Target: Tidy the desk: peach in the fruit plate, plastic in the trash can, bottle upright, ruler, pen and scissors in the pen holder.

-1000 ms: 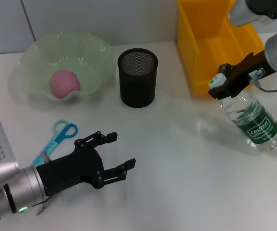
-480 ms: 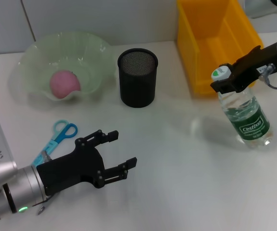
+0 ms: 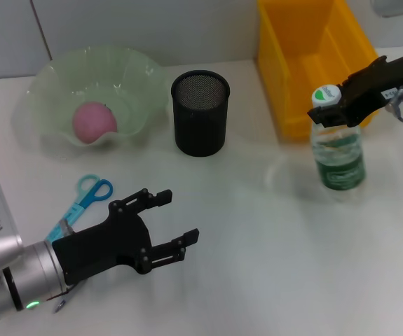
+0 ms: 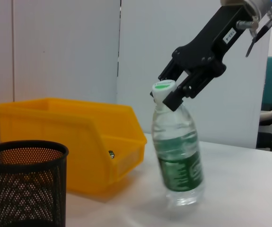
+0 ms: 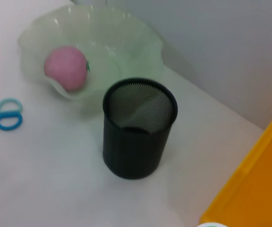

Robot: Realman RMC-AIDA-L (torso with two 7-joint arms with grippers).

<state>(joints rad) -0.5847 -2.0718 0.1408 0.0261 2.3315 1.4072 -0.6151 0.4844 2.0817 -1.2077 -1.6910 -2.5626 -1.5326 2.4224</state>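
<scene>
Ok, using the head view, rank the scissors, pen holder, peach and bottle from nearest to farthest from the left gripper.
1. Scissors: just beside the left gripper, on the robot's left.
2. Pen holder: farther back, mid-desk.
3. Peach: in the fruit plate at back left; too close to the pen holder to call.
4. Bottle: far right, held at the cap by the right gripper.

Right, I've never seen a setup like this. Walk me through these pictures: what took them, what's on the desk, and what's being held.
This is a two-armed robot at a white desk. One picture comes from a camera on its head, looking down; the other two come from cameras on its wrists. The right gripper has its jaws shut on the neck of a water bottle, which stands nearly upright. The left gripper hovers over the desk with jaws open, holding nothing. Blue scissors lie beside it. Farther back are a green fruit plate holding a pink peach, a black mesh pen holder and a yellow bin.
</scene>
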